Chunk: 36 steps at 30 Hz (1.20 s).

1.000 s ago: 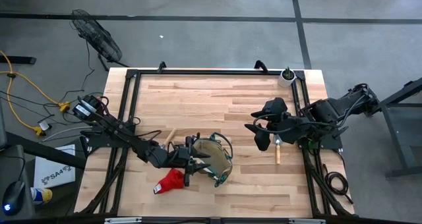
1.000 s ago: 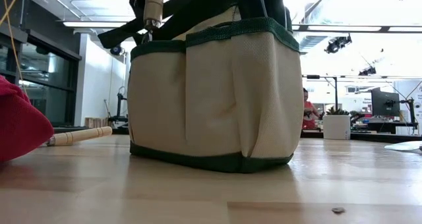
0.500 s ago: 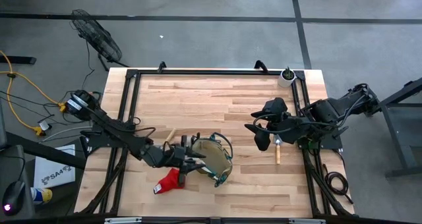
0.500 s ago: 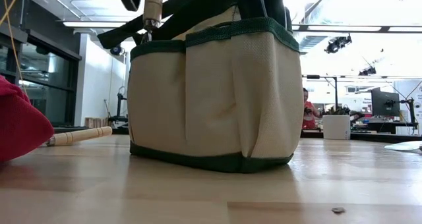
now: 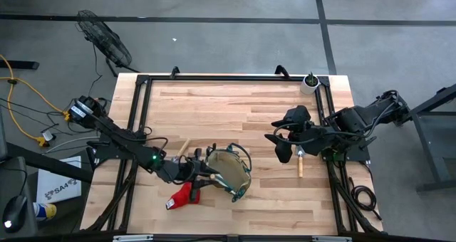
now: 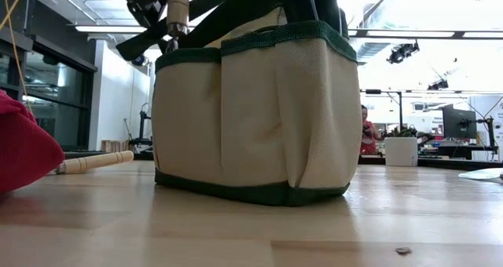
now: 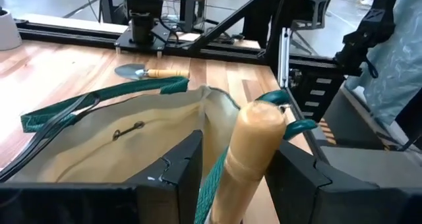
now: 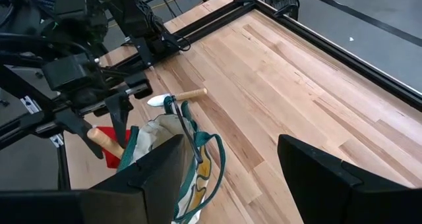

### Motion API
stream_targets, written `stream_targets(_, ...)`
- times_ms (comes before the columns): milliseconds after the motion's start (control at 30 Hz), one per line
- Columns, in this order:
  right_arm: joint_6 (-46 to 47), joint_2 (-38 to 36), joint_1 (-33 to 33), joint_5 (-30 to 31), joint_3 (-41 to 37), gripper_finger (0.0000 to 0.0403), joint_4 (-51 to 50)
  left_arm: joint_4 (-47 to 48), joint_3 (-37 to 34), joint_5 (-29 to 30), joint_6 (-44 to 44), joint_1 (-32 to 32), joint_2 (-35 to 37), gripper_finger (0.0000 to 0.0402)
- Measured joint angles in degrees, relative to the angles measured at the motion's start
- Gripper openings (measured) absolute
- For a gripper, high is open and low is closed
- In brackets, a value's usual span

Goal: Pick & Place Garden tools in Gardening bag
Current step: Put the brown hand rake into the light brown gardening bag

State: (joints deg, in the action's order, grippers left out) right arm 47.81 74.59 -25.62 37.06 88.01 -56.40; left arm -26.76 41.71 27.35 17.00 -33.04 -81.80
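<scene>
At the high view's lower centre, the left gripper [image 7: 231,178] has its part-open fingers around a stiff, light wooden-handled tool [image 7: 254,145] mid-handle over the soft, floppy gardening bag [image 7: 119,138], while the right gripper [image 8: 227,168] waits spread wide.

The wooden-handled tool [image 7: 247,158] has its metal end hidden below the picture's edge.

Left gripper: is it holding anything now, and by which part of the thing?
No. The left gripper has its two fingers part open around the handle of a wooden-handled tool, at the edge of the gardening bag. The tool's metal end is hidden.
</scene>
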Motion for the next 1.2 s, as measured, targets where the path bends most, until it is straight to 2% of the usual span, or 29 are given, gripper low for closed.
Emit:
stream_targets(133,0.0,0.0,0.0,0.0,0.0,0.0235,-0.1,-0.5,0.0,-0.1,0.0,-0.1,0.0,0.0122)
stream_targets(300,0.0,0.0,0.0,0.0,0.0,0.0235,-0.2,-0.4,0.0,-3.6,-0.1,-0.1,0.0,0.0058)
stream_targets(700,0.0,0.0,0.0,0.1,0.0,0.0235,-0.4,0.5,0.0,-3.8,-0.9,-1.2,0.0,0.0058)
stream_targets(900,0.0,0.0,0.0,0.1,0.0,0.0235,-0.9,2.0,0.0,2.8,-7.0,-2.7,0.0,0.0058)
stream_targets(1000,0.0,0.0,0.0,0.1,0.0,0.0235,-0.9,0.7,0.0,4.2,-10.1,-2.7,0.0,0.0058)
stream_targets(1200,0.0,0.0,0.0,0.3,0.0,0.0235,-0.9,0.5,0.0,1.9,-12.3,-2.6,-0.4,0.0063)
